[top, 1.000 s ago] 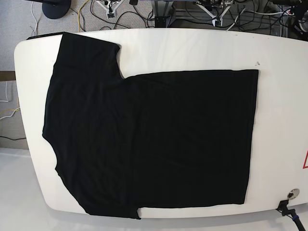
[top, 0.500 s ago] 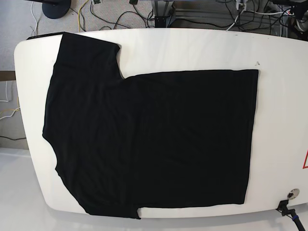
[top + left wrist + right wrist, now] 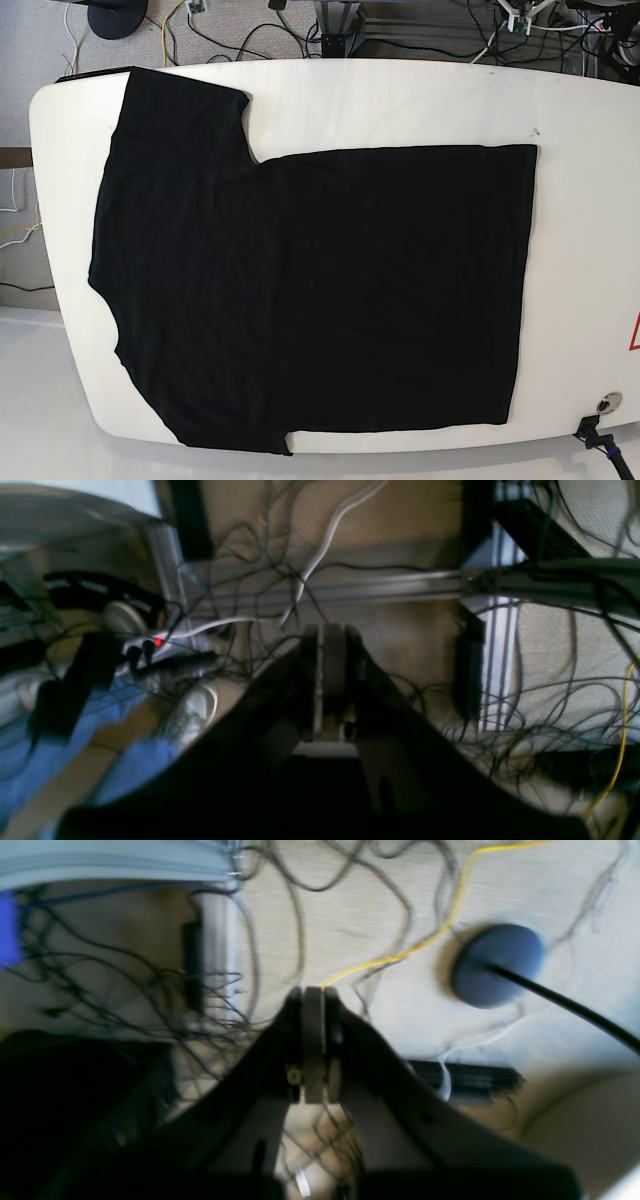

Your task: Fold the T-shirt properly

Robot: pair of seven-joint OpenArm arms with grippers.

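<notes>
The T-shirt point(image 3: 310, 290) lies spread flat on the white table point(image 3: 585, 200), black plain side up. Its sleeves are at the left and its straight hem at the right. Neither gripper appears over the table in the base view. In the left wrist view my left gripper point(image 3: 332, 630) is shut, its fingers pressed together with nothing between them, above a floor full of cables. In the right wrist view my right gripper point(image 3: 314, 990) is shut too and empty, above carpet and a yellow cable point(image 3: 400, 957).
Beyond the table's far edge lie tangled cables, metal frame rails and a round dark stand base point(image 3: 115, 15), point(image 3: 497, 965). A small metal fitting point(image 3: 608, 404) sits at the near right corner. A red triangle mark point(image 3: 634, 335) is at the right edge.
The T-shirt has not moved. Small white parts beyond the table's far edge have drifted outward, the left one almost out of frame and the right one further right.
</notes>
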